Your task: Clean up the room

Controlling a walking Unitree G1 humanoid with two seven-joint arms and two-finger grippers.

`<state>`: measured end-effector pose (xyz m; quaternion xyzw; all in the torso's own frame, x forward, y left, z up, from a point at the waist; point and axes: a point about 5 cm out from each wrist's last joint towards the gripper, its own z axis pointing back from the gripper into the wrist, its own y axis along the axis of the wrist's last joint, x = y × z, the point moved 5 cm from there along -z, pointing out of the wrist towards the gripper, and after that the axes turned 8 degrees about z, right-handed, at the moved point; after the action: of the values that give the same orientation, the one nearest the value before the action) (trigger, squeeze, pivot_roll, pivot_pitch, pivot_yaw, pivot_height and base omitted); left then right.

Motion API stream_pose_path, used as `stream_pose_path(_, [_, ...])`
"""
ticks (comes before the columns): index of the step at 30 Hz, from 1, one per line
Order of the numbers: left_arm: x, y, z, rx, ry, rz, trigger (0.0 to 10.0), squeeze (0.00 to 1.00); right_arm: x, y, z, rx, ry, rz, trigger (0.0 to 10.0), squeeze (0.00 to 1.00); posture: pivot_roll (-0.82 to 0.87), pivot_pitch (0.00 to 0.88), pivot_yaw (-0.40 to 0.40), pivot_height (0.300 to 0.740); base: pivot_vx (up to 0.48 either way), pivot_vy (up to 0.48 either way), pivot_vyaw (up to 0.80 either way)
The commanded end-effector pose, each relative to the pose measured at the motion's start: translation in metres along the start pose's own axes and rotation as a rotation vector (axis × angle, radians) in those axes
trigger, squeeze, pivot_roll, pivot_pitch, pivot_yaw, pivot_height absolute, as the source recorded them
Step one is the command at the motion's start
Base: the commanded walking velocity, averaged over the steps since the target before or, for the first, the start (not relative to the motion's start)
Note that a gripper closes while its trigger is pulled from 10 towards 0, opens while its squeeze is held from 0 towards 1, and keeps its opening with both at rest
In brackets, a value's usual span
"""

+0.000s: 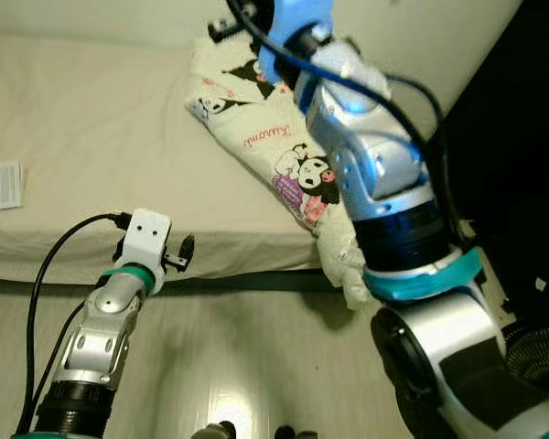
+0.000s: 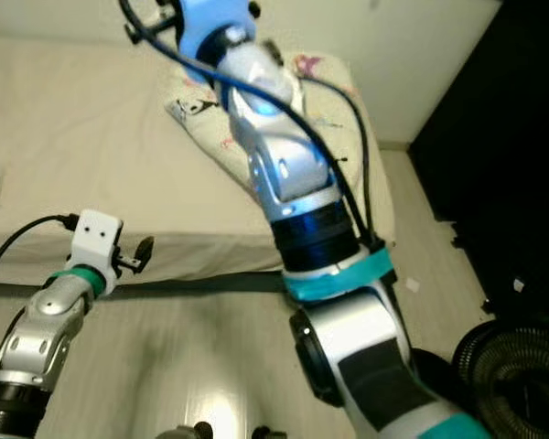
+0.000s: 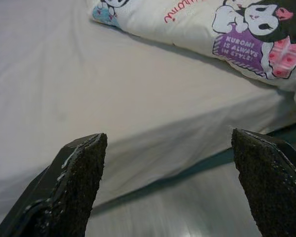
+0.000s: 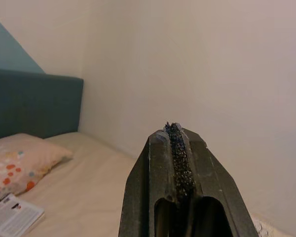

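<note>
Progress is judged as early: nothing is held, and loose items are seen lying on the bed [image 1: 91, 137].

- Left hand [image 3: 170, 182]: released, fingers spread wide with nothing between them. In the left eye view it is placed at lower left of the frame, just in front of the mattress edge, pointed toward the bed.
- Right hand [image 4: 175, 148]: clenched, pads pressed together on nothing. The right arm [image 1: 375, 174] is raised through the centre and top of the left eye frame; its wrist view is aimed at the wall [image 4: 212, 64] and the teal headboard [image 4: 34, 98].
- Cartoon-print pillow [image 1: 256, 110]: lies slantwise at upper centre of the frame, on the bed's right-hand corner, its lower end overhanging the mattress edge. Probably to be straightened or moved to the head of the bed.
- Booklet [image 1: 2, 185]: flat on the sheet at far left of the frame, well apart from the pillow. It is also seen at lower left of the right wrist frame, near a second pillow with red-orange print [image 4: 19, 160] by the headboard.
- Black fan grille [image 2: 517, 361]: on the floor [image 1: 256, 357] at lower right of the right eye frame.

Left to do, by judgement: the pillow and booklet are to be put in place. No item is confirmed as tidied.
</note>
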<state>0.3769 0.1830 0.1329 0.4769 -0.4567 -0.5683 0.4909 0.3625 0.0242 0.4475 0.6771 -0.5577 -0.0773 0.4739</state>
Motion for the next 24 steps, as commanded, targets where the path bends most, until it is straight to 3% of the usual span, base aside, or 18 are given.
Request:
stream_pose_path(1, [0.002,-0.011,0.005,-0.036,-0.01,0.01,10.0,0.0,0.002,-0.001,0.0,-0.025,0.007,0.037,10.0,0.0,0.16,0.208,-0.004,0.74,0.0,0.0,0.0])
stream_pose_path(7, [0.001,-0.012,0.006,-0.044,-0.007,0.014,10.0,0.0,0.009,-0.012,0.001,-0.087,-0.032,0.179,10.0,0.0,0.16,0.217,-0.01,0.74,0.0,0.0,0.0])
stream_pose_path(20, [0.001,-0.016,0.011,-0.06,-0.006,0.007,10.0,0.0,0.016,-0.042,0.006,-0.199,-0.061,0.306,10.0,0.0,0.16,0.221,-0.013,0.74,0.0,0.0,0.0])
stream_pose_path(21, [0.0,-0.016,0.011,-0.061,-0.005,0.007,10.0,0.0,0.02,-0.05,0.009,-0.224,-0.069,0.237,10.0,0.0,0.16,0.221,-0.013,0.74,0.0,0.0,0.0])
stream_pose_path(23, [0.001,-0.016,0.012,-0.062,-0.005,0.006,10.0,0.0,0.036,-0.065,0.016,-0.274,-0.106,0.303,10.0,0.0,0.16,0.225,-0.02,0.74,0.0,0.0,0.0])
stream_pose_path(24, [0.001,-0.016,0.012,-0.062,-0.005,0.006,10.0,0.0,0.036,-0.065,0.016,-0.274,-0.106,0.303,10.0,0.0,0.16,0.225,-0.02,0.74,0.0,0.0,0.0])
